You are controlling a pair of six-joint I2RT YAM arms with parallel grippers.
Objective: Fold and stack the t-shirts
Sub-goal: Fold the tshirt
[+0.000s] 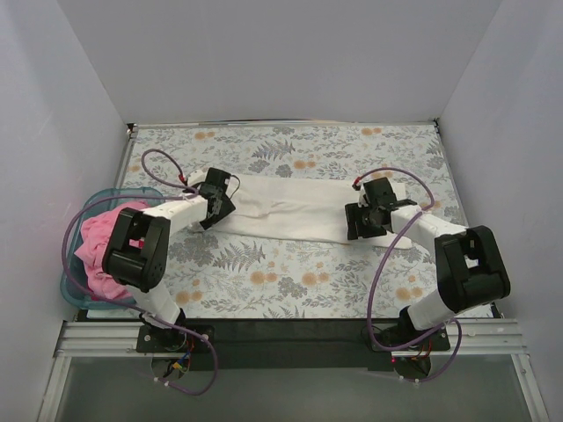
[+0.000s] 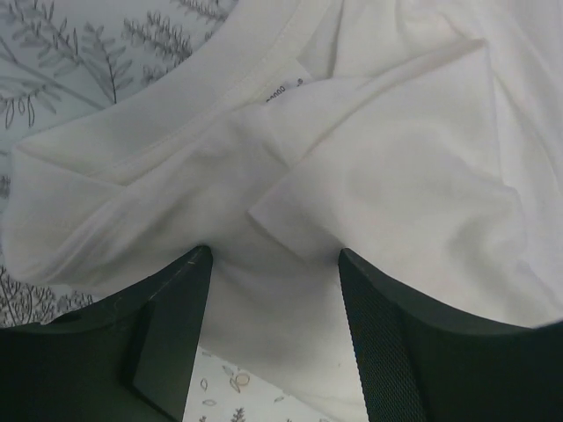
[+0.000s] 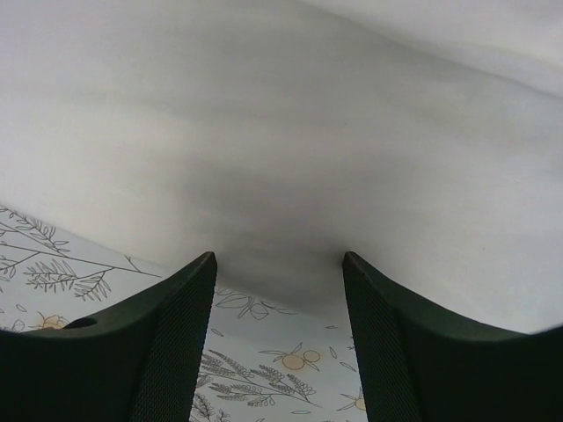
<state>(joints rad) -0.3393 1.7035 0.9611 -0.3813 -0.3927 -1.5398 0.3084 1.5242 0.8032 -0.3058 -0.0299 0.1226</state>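
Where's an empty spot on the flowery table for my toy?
Bare tablecloth lies between the white t-shirt and the near edge, plus a strip behind it by the far edge. Crowded left: basket, pink t-shirt.

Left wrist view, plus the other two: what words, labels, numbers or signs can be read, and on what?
Inside the collar of the white fabric t-shirt, tiny dark print: too small and blurred to read.
No other text shows in any view.
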